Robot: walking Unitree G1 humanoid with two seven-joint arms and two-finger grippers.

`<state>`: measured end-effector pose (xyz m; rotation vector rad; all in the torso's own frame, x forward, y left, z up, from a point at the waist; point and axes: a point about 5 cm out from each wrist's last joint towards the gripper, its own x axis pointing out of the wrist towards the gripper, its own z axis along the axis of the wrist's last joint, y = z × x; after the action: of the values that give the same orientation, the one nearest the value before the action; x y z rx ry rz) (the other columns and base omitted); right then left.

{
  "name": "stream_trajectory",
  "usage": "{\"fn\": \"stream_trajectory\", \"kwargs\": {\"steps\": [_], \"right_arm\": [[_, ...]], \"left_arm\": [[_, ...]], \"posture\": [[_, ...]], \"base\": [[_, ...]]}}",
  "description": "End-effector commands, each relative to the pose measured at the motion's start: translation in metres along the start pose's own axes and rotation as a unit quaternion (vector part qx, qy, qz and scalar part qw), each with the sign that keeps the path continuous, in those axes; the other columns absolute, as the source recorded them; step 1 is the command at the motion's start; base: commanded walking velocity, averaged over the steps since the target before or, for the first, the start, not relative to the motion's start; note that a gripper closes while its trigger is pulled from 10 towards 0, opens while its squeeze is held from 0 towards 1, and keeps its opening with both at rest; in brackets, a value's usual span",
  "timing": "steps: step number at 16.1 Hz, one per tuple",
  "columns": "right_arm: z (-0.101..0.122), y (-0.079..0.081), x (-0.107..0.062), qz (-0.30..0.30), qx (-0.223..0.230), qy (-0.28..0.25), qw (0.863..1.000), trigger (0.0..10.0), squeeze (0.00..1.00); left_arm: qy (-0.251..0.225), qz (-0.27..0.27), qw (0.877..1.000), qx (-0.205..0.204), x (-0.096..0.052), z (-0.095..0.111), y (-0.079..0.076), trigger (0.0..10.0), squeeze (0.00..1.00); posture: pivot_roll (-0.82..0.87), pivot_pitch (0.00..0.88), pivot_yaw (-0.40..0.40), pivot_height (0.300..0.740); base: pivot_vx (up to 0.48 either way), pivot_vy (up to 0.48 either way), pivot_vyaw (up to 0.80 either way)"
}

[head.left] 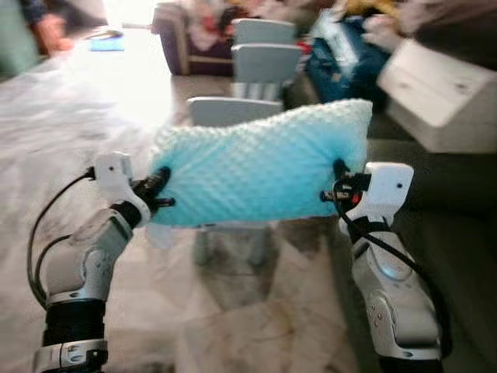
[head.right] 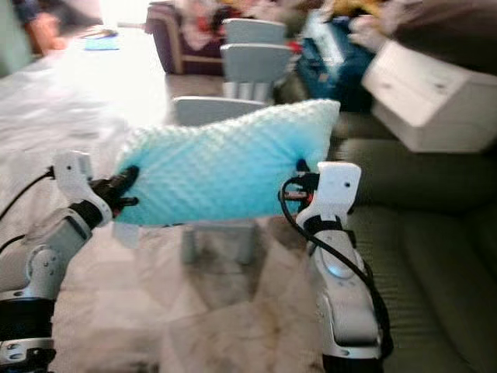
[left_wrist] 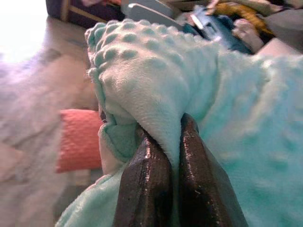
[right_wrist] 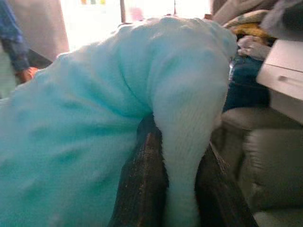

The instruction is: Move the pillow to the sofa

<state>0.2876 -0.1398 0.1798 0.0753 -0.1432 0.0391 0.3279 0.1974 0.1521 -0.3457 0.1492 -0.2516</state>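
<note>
A light blue, bumpy pillow (head.left: 260, 167) hangs in the air in front of me, held at both ends. My left gripper (head.left: 161, 186) is shut on its left edge, the fabric pinched between the black fingers (left_wrist: 147, 184). My right gripper (head.left: 338, 180) is shut on its right edge, with a fold of the pillow (right_wrist: 184, 156) squeezed between its fingers (right_wrist: 142, 184). The grey-green sofa (head.right: 419, 233) lies to my right, its seat cushions just beyond the right arm.
Small grey-blue chairs (head.left: 264, 54) stand behind and under the pillow. A white drawer unit (head.left: 443, 93) and a blue bag (head.left: 342, 62) pile up at the back right. A pink cushion (left_wrist: 78, 139) lies behind the pillow. A person's sleeve (right_wrist: 12, 38) shows far back.
</note>
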Motion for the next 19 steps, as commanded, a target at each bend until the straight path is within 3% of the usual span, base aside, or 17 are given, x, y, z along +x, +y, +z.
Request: {"fn": "stream_trajectory", "kwargs": {"steps": [1, 5, 9, 11, 13, 14, 16, 17, 19], "right_arm": [[0.004, -0.012, -0.001, -0.023, -0.007, -0.01, 1.0, 0.0, 0.0], [0.005, -0.014, 0.0, -0.029, -0.005, -0.009, 1.0, 0.0, 0.0], [0.004, -0.015, 0.001, -0.033, -0.001, -0.006, 0.999, 0.0, 0.0], [0.005, -0.015, 0.001, -0.034, -0.001, -0.006, 0.999, 0.0, 0.0], [0.005, -0.016, 0.001, -0.035, -0.002, -0.005, 0.999, 0.0, 0.0], [0.005, -0.016, 0.001, -0.035, -0.003, -0.004, 0.999, 0.0, 0.0], [0.005, -0.017, 0.001, -0.034, -0.003, -0.004, 0.999, 0.0, 0.0], [0.005, -0.016, 0.001, -0.033, -0.003, -0.003, 0.999, 0.0, 0.0], [0.004, -0.016, 0.002, -0.032, -0.003, -0.003, 0.999, 0.0, 0.0]], "left_arm": [[0.003, -0.009, 1.0, 0.008, 0.005, 0.0, -0.007, 10.0, 0.0], [-0.029, -0.015, 0.999, 0.017, 0.008, 0.011, -0.005, 10.0, 0.0], [-0.024, 0.023, 0.999, 0.042, 0.006, 0.01, 0.008, 10.0, 0.0], [-0.022, 0.009, 0.999, 0.033, 0.006, 0.008, 0.007, 10.0, 0.0], [-0.029, -0.001, 0.997, 0.073, 0.005, 0.007, 0.01, 10.0, 0.0], [-0.004, 0.004, 0.995, 0.096, 0.005, 0.004, 0.012, 10.0, 0.0], [-0.001, 0.021, 0.995, 0.099, 0.007, 0.007, 0.011, 10.0, 0.0], [-0.002, 0.002, 0.994, 0.111, 0.008, 0.011, 0.005, 10.0, 0.0], [-0.014, -0.003, 0.995, 0.094, 0.007, 0.012, 0.006, 10.0, 0.0]], "posture": [[-0.09, 0.056, -0.051, 0.74], [-0.09, 0.058, -0.05, 0.74], [-0.09, 0.06, -0.048, 0.74], [-0.1, 0.06, -0.047, 0.74], [-0.1, 0.061, -0.049, 0.74], [-0.09, 0.063, -0.05, 0.74], [-0.09, 0.066, -0.053, 0.74], [-0.09, 0.065, -0.055, 0.74], [-0.09, 0.064, -0.056, 0.74]], "base": [[0.0, 0.0, 0.0], [0.0, 0.0, -0.11], [0.0, 0.0, -0.8], [0.0, 0.0, -0.8], [0.0, 0.0, -0.8], [0.0, 0.0, -0.8], [0.0, 0.0, -0.8], [0.0, 0.0, -0.8], [0.0, 0.0, -0.8]]}}
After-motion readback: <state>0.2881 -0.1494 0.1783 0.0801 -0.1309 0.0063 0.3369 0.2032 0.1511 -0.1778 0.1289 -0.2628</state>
